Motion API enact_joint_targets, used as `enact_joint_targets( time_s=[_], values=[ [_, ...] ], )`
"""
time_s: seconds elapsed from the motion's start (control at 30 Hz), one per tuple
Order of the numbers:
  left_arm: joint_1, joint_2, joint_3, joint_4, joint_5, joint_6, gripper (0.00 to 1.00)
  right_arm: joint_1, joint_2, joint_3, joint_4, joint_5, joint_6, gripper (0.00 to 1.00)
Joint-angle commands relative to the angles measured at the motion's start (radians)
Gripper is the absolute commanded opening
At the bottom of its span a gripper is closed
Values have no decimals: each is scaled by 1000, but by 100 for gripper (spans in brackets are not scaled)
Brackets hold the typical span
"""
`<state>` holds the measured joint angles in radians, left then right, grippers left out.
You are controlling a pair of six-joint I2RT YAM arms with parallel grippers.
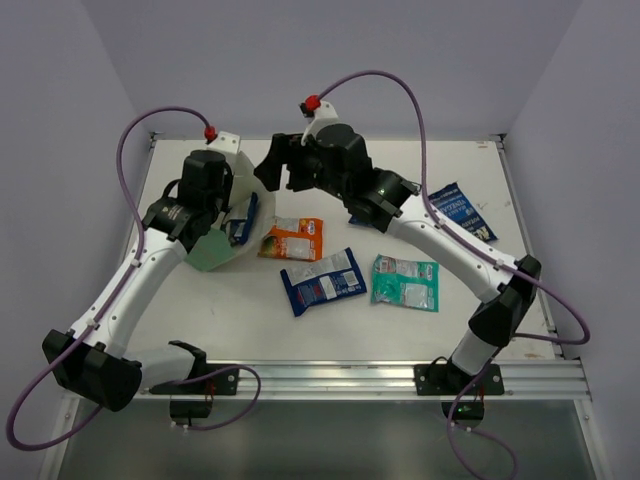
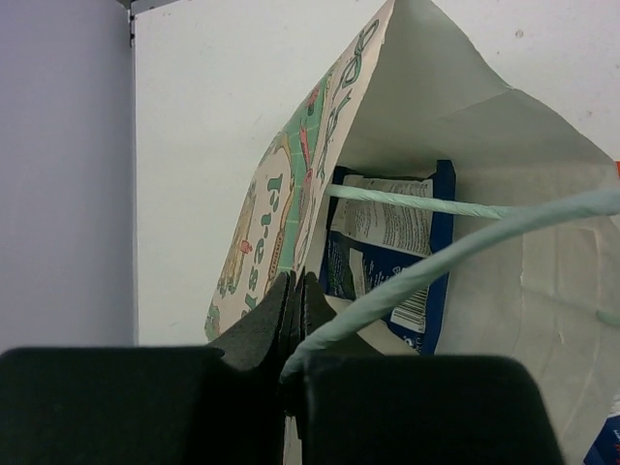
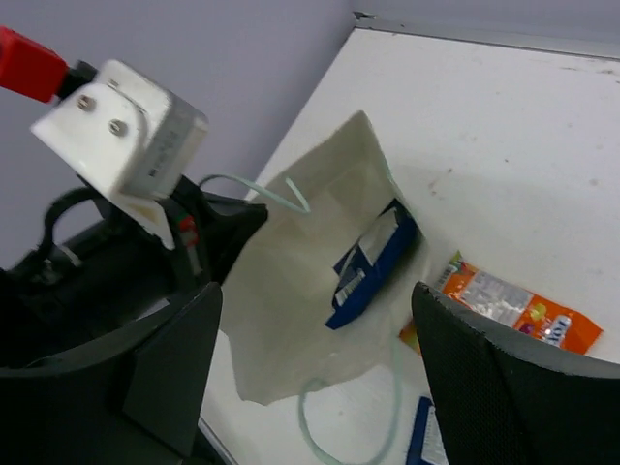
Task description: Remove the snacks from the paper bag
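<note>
Left gripper [image 2: 294,291] fills the foreground of its wrist view, jaws pressed together on the rim of the paper bag [image 2: 281,194], with a mint string handle [image 2: 455,247] seemingly pinched in too. The bag sits at the left of the tabletop [image 1: 240,320], its mouth gaping toward the middle and a blue-and-white packet [image 2: 387,242] inside. Right gripper [image 3: 318,291] hovers over that mouth, jaws wide apart and empty. Beside the bag lie an orange packet [image 1: 293,240], a second blue-and-white packet [image 1: 322,281], a teal packet [image 1: 405,282] and, farther right, a dark blue packet [image 1: 462,210].
</note>
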<state>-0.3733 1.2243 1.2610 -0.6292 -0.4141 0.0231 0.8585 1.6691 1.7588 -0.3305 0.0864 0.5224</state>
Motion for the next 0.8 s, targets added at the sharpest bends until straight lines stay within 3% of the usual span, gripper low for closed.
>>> enact_joint_targets(
  time_s=[0.0,0.17,0.4,0.77],
  values=[
    [4,-11,5,40,32,-60,0,-4,82,101,-21,-17,53,81],
    [4,-17,26,34,51,-106,0,13,217,140,-22,-103,99,74],
    [4,-19,35,20,80,-172,0,14,254,-33,111,-172,143,67],
    [4,-40,38,37,242,-241,0,14,388,-10,125,-151,145,76]
  ],
)
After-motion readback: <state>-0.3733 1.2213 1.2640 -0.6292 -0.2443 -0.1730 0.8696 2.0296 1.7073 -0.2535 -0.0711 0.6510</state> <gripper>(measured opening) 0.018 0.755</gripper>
